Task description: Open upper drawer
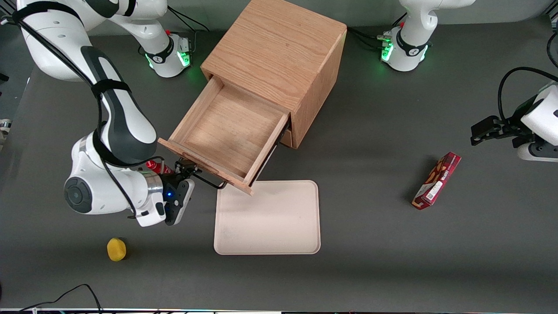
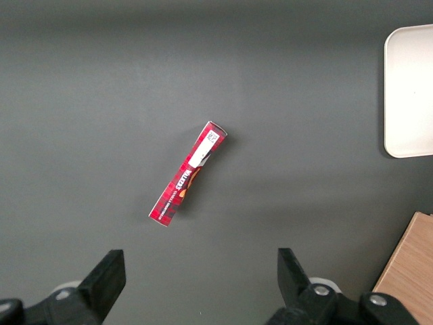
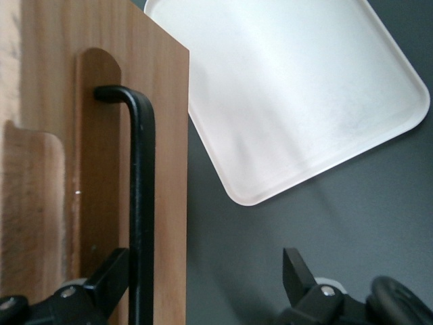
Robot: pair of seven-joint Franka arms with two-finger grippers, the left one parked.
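The upper drawer [image 1: 226, 131] of the wooden cabinet [image 1: 279, 56] stands pulled far out, its tray empty. Its black bar handle [image 1: 210, 181] runs along the drawer front, nearer the front camera. My right gripper [image 1: 186, 168] is at the handle's end toward the working arm's side. In the right wrist view the gripper [image 3: 203, 277] is open, with the handle [image 3: 142, 203] and the drawer front [image 3: 166, 135] between the fingers, the bar close to one finger [image 3: 111, 271]. The fingers do not clamp the bar.
A cream tray [image 1: 268, 218] lies on the table just in front of the open drawer, also showing in the right wrist view [image 3: 291, 95]. A yellow object [image 1: 116, 249] lies near the front edge toward the working arm's end. A red box [image 1: 437, 179] lies toward the parked arm's end.
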